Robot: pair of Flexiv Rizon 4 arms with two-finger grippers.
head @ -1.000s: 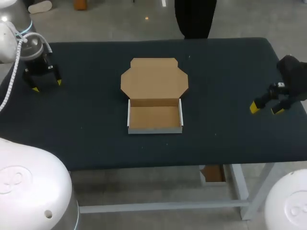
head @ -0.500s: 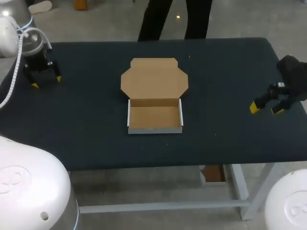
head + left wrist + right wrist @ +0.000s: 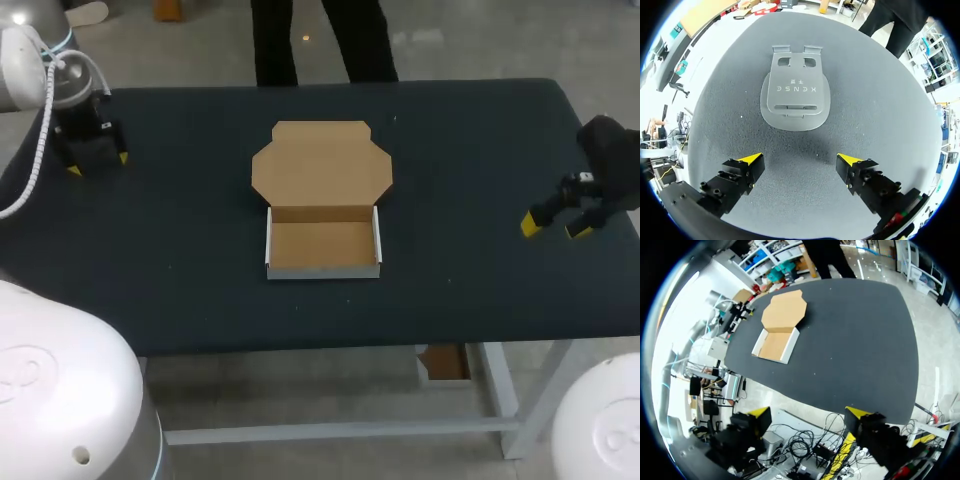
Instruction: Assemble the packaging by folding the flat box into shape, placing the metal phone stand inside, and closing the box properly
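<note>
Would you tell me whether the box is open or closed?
Open: the box stands empty, its lid spread flat behind it.

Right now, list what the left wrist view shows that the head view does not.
Left wrist only: the metal phone stand lying flat on the table, ahead of the open left fingers. Head only: the cardboard box, tray folded and lid lying open, mid-table, and the right fingers, open, near the table's right edge. Both: the dark table and the left fingers.

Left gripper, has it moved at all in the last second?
Yes. In the head view the left gripper has shifted slightly toward the far edge of the table, while the box has stayed put.
</note>
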